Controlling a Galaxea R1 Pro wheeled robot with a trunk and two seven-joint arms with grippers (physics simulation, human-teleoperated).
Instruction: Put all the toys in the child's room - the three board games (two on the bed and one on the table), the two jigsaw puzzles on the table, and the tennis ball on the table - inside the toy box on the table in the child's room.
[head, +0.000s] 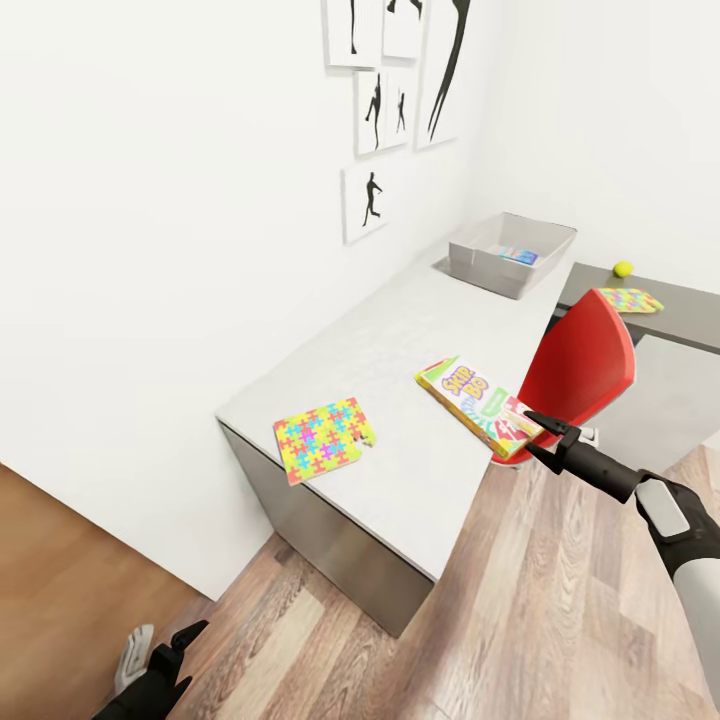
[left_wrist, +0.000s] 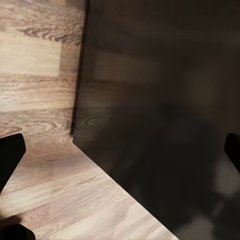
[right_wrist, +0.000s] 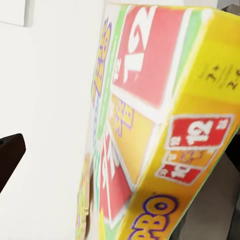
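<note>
Grey table (head: 400, 350), right pincer (head: 535, 432) open at SKIP BO box (head: 480, 405), left pincer (head: 170, 650) spread over floor.

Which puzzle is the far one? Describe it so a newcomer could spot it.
Follow the table past the toy box to its dark grey wing. The far jigsaw puzzle lies flat there, beside the tennis ball, partly behind the red chair. The other puzzle lies on the light grey near end.

Dark fingers (left_wrist: 10, 155) apart over wood plank floor (left_wrist: 45, 100), dark panel (left_wrist: 160, 115) alongside.
</note>
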